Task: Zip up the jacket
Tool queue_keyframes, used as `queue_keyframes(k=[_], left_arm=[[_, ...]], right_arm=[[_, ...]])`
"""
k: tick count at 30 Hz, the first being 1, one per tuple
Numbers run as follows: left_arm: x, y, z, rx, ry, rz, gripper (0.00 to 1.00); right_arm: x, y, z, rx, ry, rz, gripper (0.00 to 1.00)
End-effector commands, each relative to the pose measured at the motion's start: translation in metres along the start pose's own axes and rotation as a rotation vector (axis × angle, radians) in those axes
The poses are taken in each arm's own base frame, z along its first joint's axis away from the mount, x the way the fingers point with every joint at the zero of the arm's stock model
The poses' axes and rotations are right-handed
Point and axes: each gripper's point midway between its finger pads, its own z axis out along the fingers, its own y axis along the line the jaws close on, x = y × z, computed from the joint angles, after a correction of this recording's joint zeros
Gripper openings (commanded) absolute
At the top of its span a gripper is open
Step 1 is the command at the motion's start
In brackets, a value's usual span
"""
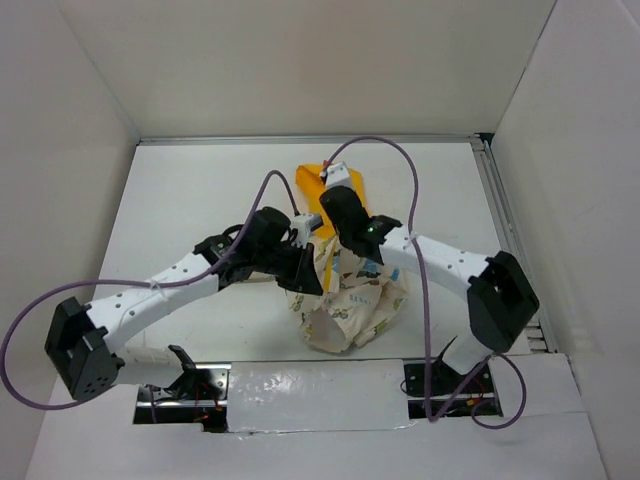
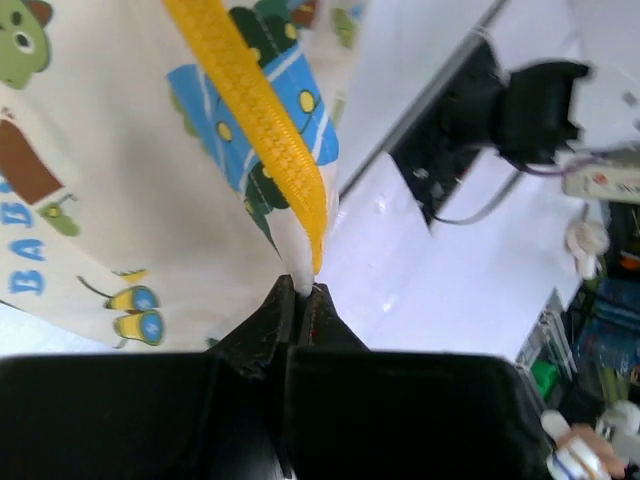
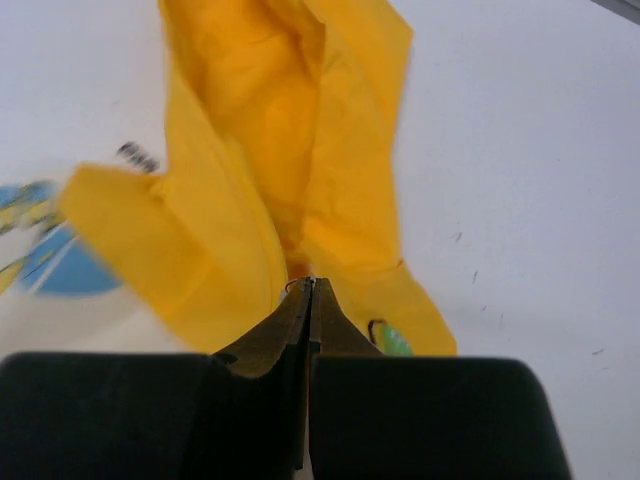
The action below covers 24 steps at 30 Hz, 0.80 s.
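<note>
**Zip seemingly near the top, both pincers clamped on the jacket.**

Top view: the jacket (image 1: 352, 298) lies bunched on the bench (image 1: 200, 190) between the arms, with its hood (image 1: 318, 172) farthest away. The left pincer (image 1: 303, 278) is at the hem and the right pincer (image 1: 335, 200) is by the collar. Left wrist view: that pincer (image 2: 300, 291) is shut tight on the bottom end of the zipper strip (image 2: 265, 120), whose teeth look meshed. Right wrist view: the other pincer (image 3: 308, 286) is closed at the yellow collar, possibly on the slider, which is too small to confirm. Little seems left.
</note>
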Motion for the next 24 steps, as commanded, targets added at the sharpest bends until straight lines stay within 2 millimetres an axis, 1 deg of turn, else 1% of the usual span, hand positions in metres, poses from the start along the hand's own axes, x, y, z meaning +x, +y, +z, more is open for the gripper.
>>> queue_keyframes(k=[1, 2, 3, 4, 5, 6, 7, 9, 10, 12, 13, 15, 16, 17, 18, 19, 20, 21, 22, 23, 24], left_arm=[[0.035, -0.037, -0.028, 0.168, 0.078, 0.047, 0.00], [0.041, -0.034, -0.028, 0.165, 0.089, 0.041, 0.00], [0.044, -0.032, -0.029, 0.161, 0.090, 0.037, 0.00], [0.048, -0.032, -0.029, 0.166, 0.097, 0.036, 0.00], [0.056, -0.026, -0.025, 0.158, 0.121, 0.018, 0.00], [0.060, -0.023, -0.023, 0.154, 0.131, 0.006, 0.00], [0.063, -0.022, -0.021, 0.157, 0.143, 0.004, 0.00], [0.075, -0.013, -0.014, 0.147, 0.175, -0.016, 0.00], [0.079, -0.009, -0.012, 0.141, 0.184, -0.028, 0.00], [0.091, 0.001, -0.003, 0.127, 0.227, -0.049, 0.00], [0.098, 0.009, 0.001, 0.094, 0.245, -0.072, 0.00], [0.108, 0.024, 0.011, 0.039, 0.278, -0.117, 0.00], [0.106, 0.029, 0.014, 0.012, 0.279, -0.133, 0.00], [0.105, 0.038, 0.017, -0.039, 0.281, -0.152, 0.07], [0.106, 0.046, 0.022, -0.080, 0.299, -0.186, 0.23], [0.097, 0.047, 0.024, -0.099, 0.283, -0.188, 0.58], [0.092, 0.049, 0.027, -0.113, 0.278, -0.182, 0.74], [0.090, 0.052, 0.029, -0.134, 0.279, -0.185, 0.99], [0.077, 0.047, 0.028, -0.136, 0.255, -0.175, 0.99], [0.072, 0.046, 0.027, -0.145, 0.244, -0.171, 0.99], [0.068, 0.048, 0.023, -0.171, 0.229, -0.172, 0.99]], right_arm=[[-0.033, -0.047, 0.042, 0.104, -0.059, 0.147, 0.00], [-0.031, -0.051, 0.057, 0.109, -0.047, 0.162, 0.00], [-0.032, -0.057, 0.066, 0.114, -0.047, 0.176, 0.00], [-0.027, -0.067, 0.085, 0.133, -0.037, 0.191, 0.00], [-0.041, -0.077, 0.093, 0.147, -0.065, 0.209, 0.00], [-0.045, -0.087, 0.103, 0.166, -0.066, 0.240, 0.00], [-0.054, -0.106, 0.124, 0.184, -0.067, 0.266, 0.00], [-0.063, -0.130, 0.142, 0.227, -0.080, 0.301, 0.00], [-0.076, -0.148, 0.158, 0.253, -0.101, 0.326, 0.00], [-0.091, -0.166, 0.173, 0.256, -0.121, 0.353, 0.00], [-0.106, -0.175, 0.182, 0.254, -0.147, 0.372, 0.00], [-0.119, -0.175, 0.189, 0.213, -0.163, 0.357, 0.00], [-0.128, -0.172, 0.191, 0.184, -0.171, 0.352, 0.00], [-0.134, -0.156, 0.191, 0.087, -0.177, 0.338, 0.00], [-0.136, -0.151, 0.189, 0.048, -0.174, 0.346, 0.09], [-0.137, -0.144, 0.180, -0.003, -0.171, 0.345, 0.43], [-0.141, -0.137, 0.173, -0.053, -0.180, 0.365, 0.85], [-0.148, -0.135, 0.163, -0.085, -0.205, 0.389, 0.99], [-0.153, -0.137, 0.144, -0.104, -0.222, 0.400, 1.00], [-0.157, -0.138, 0.133, -0.117, -0.236, 0.424, 1.00], [-0.178, -0.149, 0.103, -0.122, -0.302, 0.440, 1.00]])
